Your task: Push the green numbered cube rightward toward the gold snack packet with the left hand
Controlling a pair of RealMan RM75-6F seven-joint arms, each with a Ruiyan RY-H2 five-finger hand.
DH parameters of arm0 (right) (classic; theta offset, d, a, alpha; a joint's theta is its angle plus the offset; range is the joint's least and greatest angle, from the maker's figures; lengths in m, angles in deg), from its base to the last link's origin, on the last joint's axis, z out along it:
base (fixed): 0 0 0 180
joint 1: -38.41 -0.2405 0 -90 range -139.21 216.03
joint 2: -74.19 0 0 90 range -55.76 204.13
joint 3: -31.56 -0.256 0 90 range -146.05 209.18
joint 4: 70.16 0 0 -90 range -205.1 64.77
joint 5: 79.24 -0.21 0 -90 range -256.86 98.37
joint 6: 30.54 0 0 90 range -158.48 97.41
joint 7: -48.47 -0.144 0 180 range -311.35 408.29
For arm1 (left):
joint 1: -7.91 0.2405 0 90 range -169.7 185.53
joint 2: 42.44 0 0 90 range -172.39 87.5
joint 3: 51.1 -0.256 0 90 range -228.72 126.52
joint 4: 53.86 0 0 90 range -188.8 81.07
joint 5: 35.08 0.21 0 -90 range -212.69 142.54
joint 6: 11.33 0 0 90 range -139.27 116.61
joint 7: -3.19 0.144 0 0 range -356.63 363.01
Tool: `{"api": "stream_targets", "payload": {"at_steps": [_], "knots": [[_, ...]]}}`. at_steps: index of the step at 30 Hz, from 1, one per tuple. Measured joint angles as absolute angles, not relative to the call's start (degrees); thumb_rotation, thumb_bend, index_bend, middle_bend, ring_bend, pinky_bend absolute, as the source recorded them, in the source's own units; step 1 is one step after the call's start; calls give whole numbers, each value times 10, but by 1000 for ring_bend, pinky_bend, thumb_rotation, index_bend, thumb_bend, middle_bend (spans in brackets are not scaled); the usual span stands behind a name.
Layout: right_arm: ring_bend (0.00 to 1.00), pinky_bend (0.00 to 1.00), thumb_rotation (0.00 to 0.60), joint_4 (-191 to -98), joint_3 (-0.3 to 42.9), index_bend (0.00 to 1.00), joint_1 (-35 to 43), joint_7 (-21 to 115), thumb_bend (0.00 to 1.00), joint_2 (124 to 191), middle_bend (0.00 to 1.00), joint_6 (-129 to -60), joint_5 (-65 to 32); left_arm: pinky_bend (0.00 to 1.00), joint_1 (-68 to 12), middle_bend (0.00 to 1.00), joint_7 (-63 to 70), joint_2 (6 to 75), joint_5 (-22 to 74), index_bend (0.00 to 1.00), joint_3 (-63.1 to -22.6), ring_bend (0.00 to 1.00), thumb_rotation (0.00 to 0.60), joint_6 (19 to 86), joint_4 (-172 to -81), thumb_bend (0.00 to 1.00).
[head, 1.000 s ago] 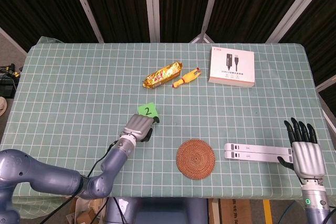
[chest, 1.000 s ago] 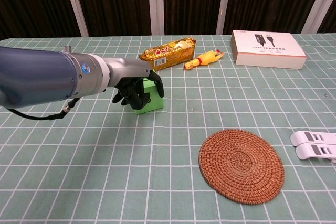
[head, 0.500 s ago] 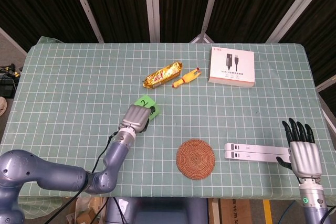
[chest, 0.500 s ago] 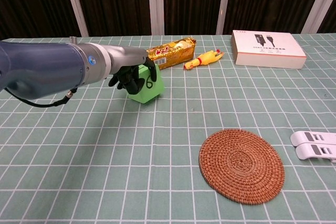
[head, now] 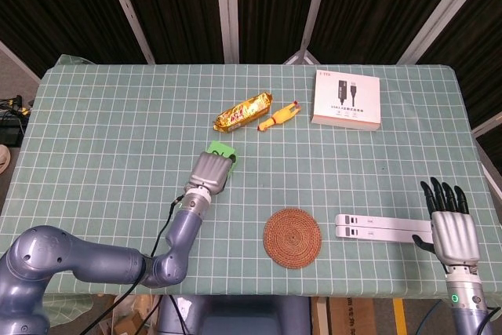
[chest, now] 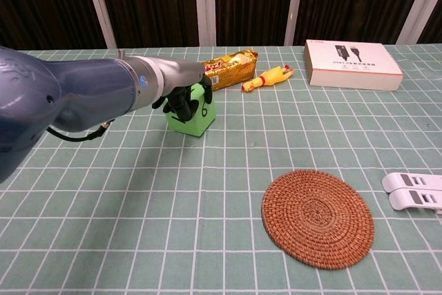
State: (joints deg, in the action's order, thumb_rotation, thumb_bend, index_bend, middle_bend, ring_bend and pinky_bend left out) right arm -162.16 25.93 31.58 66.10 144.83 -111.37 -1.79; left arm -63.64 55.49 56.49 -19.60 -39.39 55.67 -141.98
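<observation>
The green numbered cube [head: 221,149] [chest: 192,113] stands tilted on the checked cloth, just short of the gold snack packet [head: 244,112] [chest: 228,69]. My left hand [head: 210,172] [chest: 181,97] presses against the cube's near left side with its dark fingers curled over the top edge, hiding most of the cube in the head view. A digit shows on the cube's front face in the chest view. My right hand [head: 452,222] hovers at the table's near right edge with fingers straight and apart, holding nothing.
A yellow rubber chicken [head: 280,114] [chest: 268,76] lies right of the packet. A white box [head: 347,99] [chest: 351,63] sits at the back right. A woven coaster [head: 292,238] [chest: 318,218] and a white folded stand [head: 384,227] [chest: 414,191] lie near the front.
My left hand has pushed forward and rightward, sliding and turning the cube closer to the snack packet. The right hand has barely moved.
</observation>
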Motion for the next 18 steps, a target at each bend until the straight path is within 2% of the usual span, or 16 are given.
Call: {"api": "stream_targets", "payload": {"at_steps": [9, 18], "knots": [[0, 0, 600, -1624, 260, 55, 318, 659, 73, 1446, 0, -1118, -17, 717, -639, 855, 577, 609, -169, 260, -378, 709, 600, 610, -1393, 850], [0, 0, 600, -1624, 261, 55, 316, 659, 73, 1445, 0, -1113, -20, 721, -627, 853, 575, 623, -148, 263, -357, 709, 600, 614, -1391, 843]]}}
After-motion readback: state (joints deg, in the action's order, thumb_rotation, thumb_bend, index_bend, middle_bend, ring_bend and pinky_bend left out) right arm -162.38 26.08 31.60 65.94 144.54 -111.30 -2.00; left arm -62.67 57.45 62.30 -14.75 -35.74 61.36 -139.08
